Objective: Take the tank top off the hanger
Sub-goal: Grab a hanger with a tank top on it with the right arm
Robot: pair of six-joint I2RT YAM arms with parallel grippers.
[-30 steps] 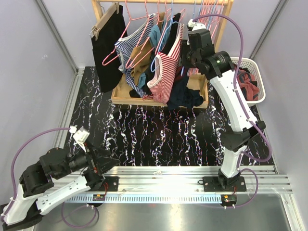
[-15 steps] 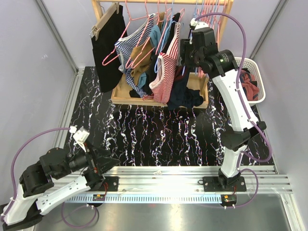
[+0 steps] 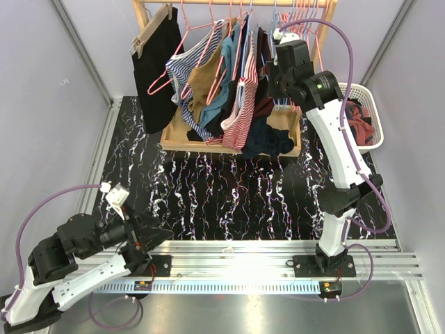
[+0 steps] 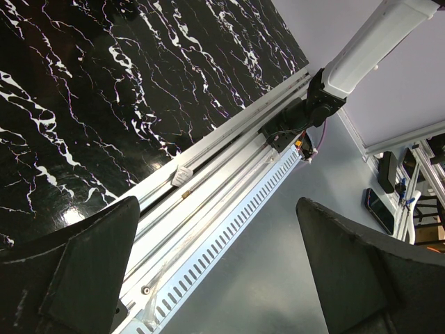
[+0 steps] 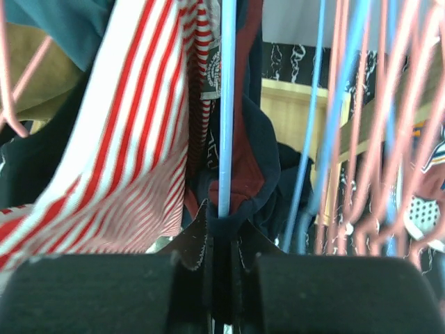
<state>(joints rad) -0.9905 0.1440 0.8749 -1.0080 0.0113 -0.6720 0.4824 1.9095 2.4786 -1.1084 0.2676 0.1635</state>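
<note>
A navy and maroon tank top (image 3: 263,104) hangs on a blue hanger (image 3: 275,24) at the rack's right part. My right gripper (image 3: 272,68) is up at the rack, shut on the tank top's navy strap. In the right wrist view the jaws (image 5: 222,226) pinch that strap (image 5: 240,177) just under the blue hanger wire (image 5: 227,104). A red-and-white striped top (image 5: 132,139) hangs close on the left. My left gripper (image 3: 157,236) rests low at the near left, open and empty, fingers (image 4: 83,271) wide apart over the metal rail.
The wooden rack (image 3: 229,3) holds several garments, a black one on a wooden hanger (image 3: 154,62), and bare pink hangers (image 3: 306,14). Its wooden base (image 3: 174,136) sits on the black marbled table. A white basket (image 3: 367,97) of clothes stands at the right.
The hanging garments have swung from a splayed slant to hang closer together and more upright. My right gripper has shifted slightly sideways at the rack and closed on the strap. The left arm has not moved.
</note>
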